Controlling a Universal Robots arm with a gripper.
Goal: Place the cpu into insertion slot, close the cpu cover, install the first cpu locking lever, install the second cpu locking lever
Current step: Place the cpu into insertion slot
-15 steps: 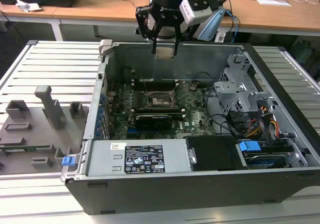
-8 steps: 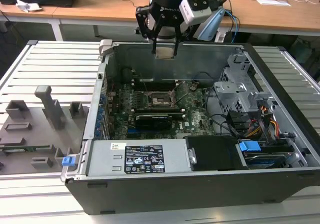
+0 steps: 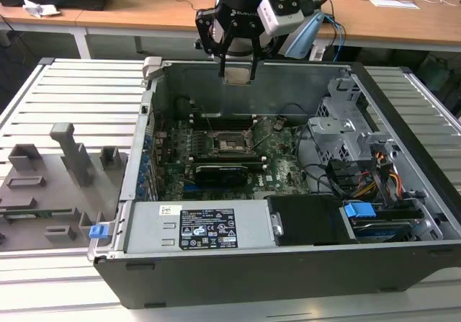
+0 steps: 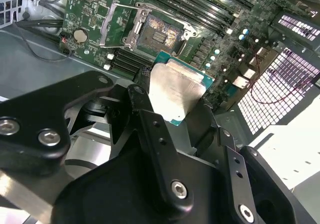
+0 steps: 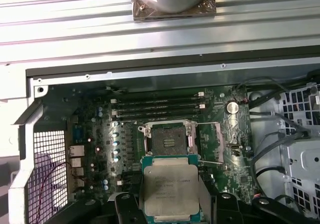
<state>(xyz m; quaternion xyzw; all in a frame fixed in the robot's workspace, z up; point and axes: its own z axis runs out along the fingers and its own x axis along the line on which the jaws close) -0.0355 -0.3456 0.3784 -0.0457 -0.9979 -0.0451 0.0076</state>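
My gripper (image 3: 238,72) hangs above the open computer case, over its far wall, shut on the cpu (image 3: 238,77). In both wrist views the cpu (image 4: 175,89) (image 5: 170,189) is a flat square chip with a dull silver top and a green rim, pinched at two opposite edges by the black fingers (image 4: 145,91). The insertion slot (image 3: 232,141) (image 4: 158,33) (image 5: 169,141) lies bare on the green motherboard, below and ahead of the chip. The cpu cover (image 4: 114,26) (image 5: 211,143) is a thin metal frame swung open to one side of the slot.
A long black card (image 3: 227,171) lies just in front of the slot. A silver power supply (image 3: 202,228) fills the case's near side. A metal drive cage (image 3: 346,131) with cables stands at the exterior view's right. A grey fixture tray (image 3: 50,185) lies outside the case.
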